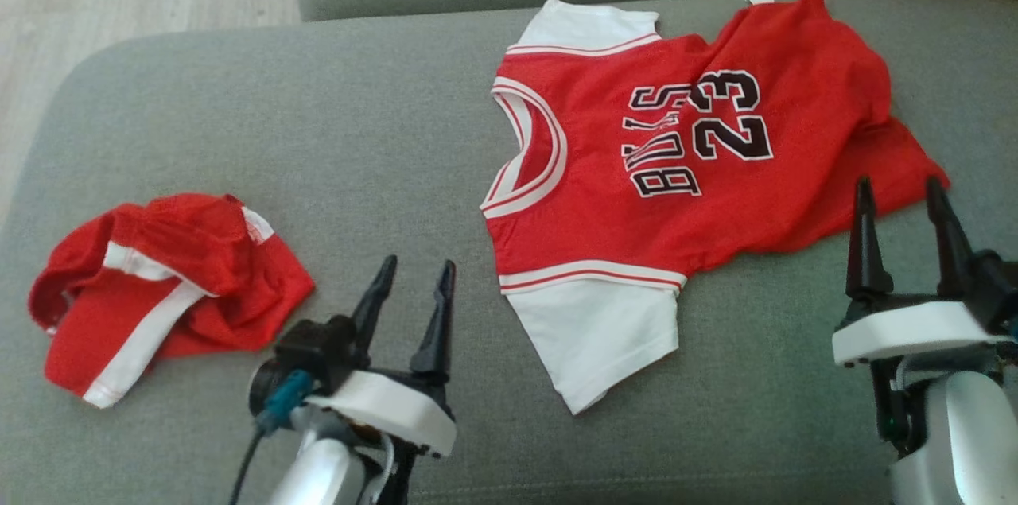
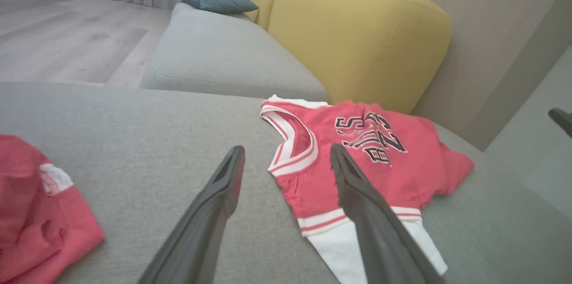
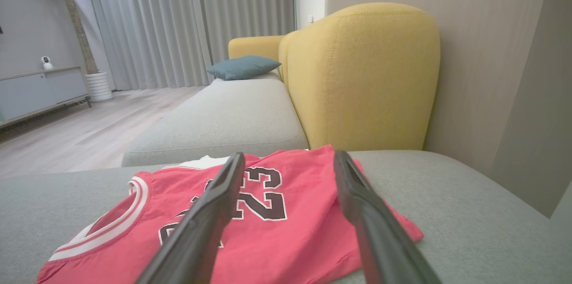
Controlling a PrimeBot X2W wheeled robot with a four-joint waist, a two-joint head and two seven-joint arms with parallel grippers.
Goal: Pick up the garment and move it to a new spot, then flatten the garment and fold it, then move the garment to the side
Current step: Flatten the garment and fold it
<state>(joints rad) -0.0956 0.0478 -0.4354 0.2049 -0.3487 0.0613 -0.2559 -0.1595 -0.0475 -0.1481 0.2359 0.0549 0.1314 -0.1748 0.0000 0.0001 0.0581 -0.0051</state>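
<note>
Checking head view first: jersey (image 1: 604, 227) lies face up on the grey sofa seat (image 1: 318, 115), right of centre, neck opening to the left, both white sleeves out. It is mostly spread, but the hem end on the right is rumpled. Red shorts (image 1: 183, 274) sit crumpled at the left, well apart from it. Left gripper (image 1: 419, 262) hovers over bare cushion between the two garments, fingers wide, holding nothing. Right gripper (image 1: 897, 185) is at the jersey's hem edge, also wide and empty. Left wrist view: left gripper (image 2: 287, 150) is spread and aimed at the jersey (image 2: 415, 158) collar and near sleeve, no contact that I can see; shorts (image 2: 27, 212) at the left edge. Right wrist view: right gripper (image 3: 289, 155) is spread and looks over the hem end of the jersey (image 3: 290, 239) toward the "23", yellow backrest (image 3: 366, 74) behind. My read: jersey placed and partly flattened, no fold in it yet. Smoothing the hem, folding and moving it aside all remain. Can't tell whether the shorts are finished or waiting.
</note>
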